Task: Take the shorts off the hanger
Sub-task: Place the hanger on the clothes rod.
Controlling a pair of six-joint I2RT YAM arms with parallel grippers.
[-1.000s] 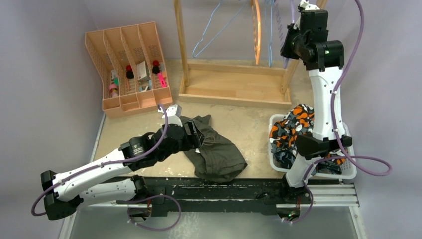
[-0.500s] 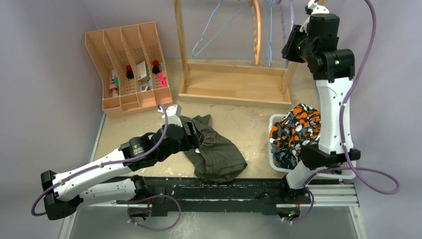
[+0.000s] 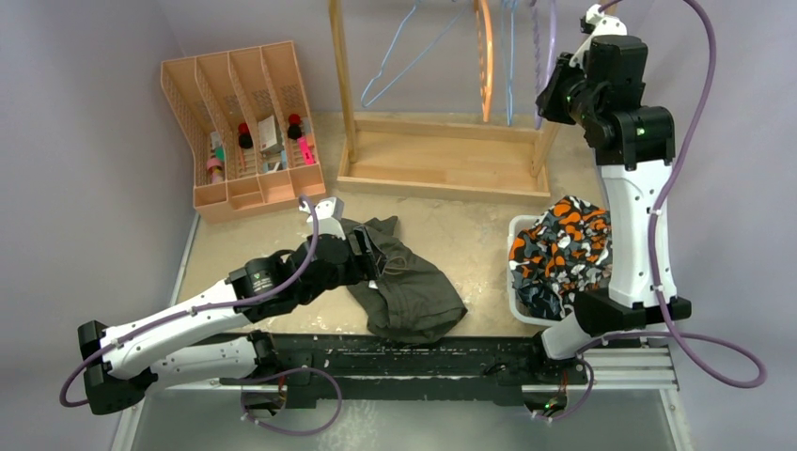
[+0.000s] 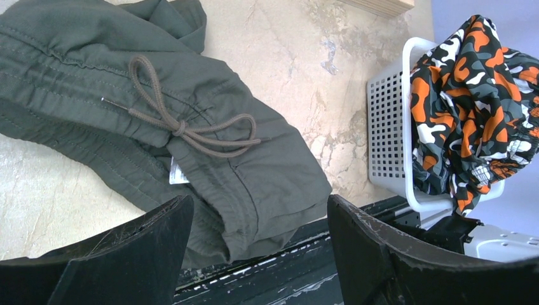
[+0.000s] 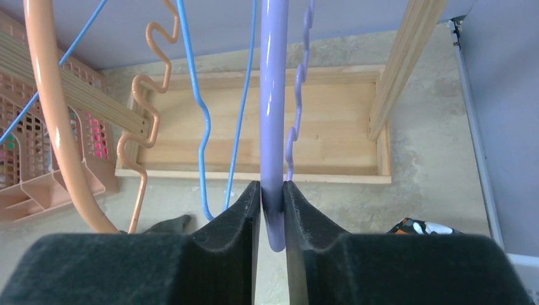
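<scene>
The olive green shorts (image 3: 406, 287) with a drawstring lie crumpled on the table; they also show in the left wrist view (image 4: 210, 152). My left gripper (image 3: 374, 256) hovers over them, open and empty (image 4: 257, 238). The orange-white-black camouflage shorts (image 3: 561, 246) lie in a white basket (image 3: 516, 282), also seen in the left wrist view (image 4: 470, 101). My right gripper (image 3: 554, 89) is raised at the wooden rack (image 3: 442, 150) and is opening to let go of a bare purple hanger (image 5: 273, 127). The black shorts and the blue-grey shorts are not visible.
Bare blue hangers (image 3: 399, 52) and an orange hanger (image 3: 485, 56) hang on the rack, also in the right wrist view (image 5: 203, 121). A peach desk organiser (image 3: 242, 122) with small items stands at the back left. A black rail (image 3: 423, 357) runs along the near edge.
My right arm has swung a little right and up at the rack, carrying the purple hanger with it. The left arm and the olive shorts have not moved.
</scene>
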